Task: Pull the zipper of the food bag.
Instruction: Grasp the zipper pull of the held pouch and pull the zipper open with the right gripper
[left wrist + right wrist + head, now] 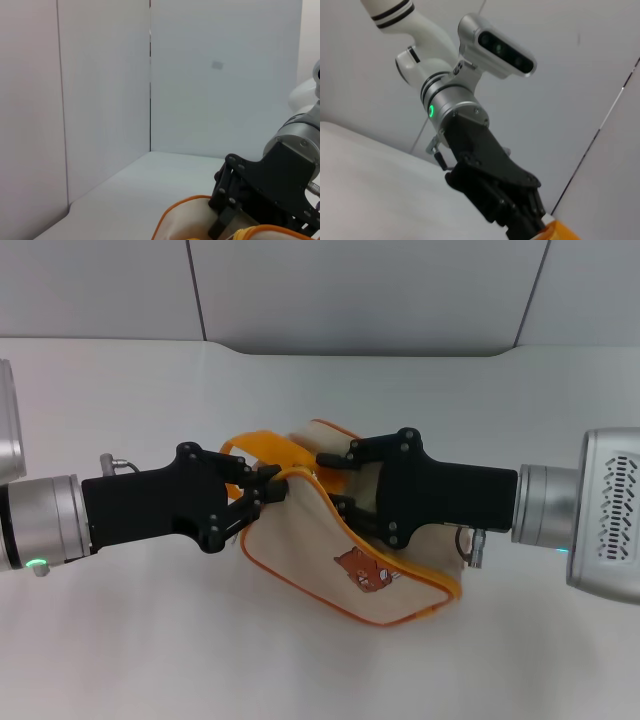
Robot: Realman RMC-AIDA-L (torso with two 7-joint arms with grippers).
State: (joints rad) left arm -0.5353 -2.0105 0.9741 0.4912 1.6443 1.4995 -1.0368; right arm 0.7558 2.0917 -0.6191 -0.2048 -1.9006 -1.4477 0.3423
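1. Nearest my head camera: the food bag, cream canvas with orange piping and a brown bear print, lying tilted on the white counter, mid-frame between both arms.
2. Left gripper reaches in from my left — fingers pressed together at the bag's upper corner, where the orange strap loop meets the zipper. I can't confirm the pull tab itself.
3. Right gripper comes from my right — fingers spread over the bag's top edge, one above and one below.
4. Zipper line runs along the edge toward the bag's far corner.
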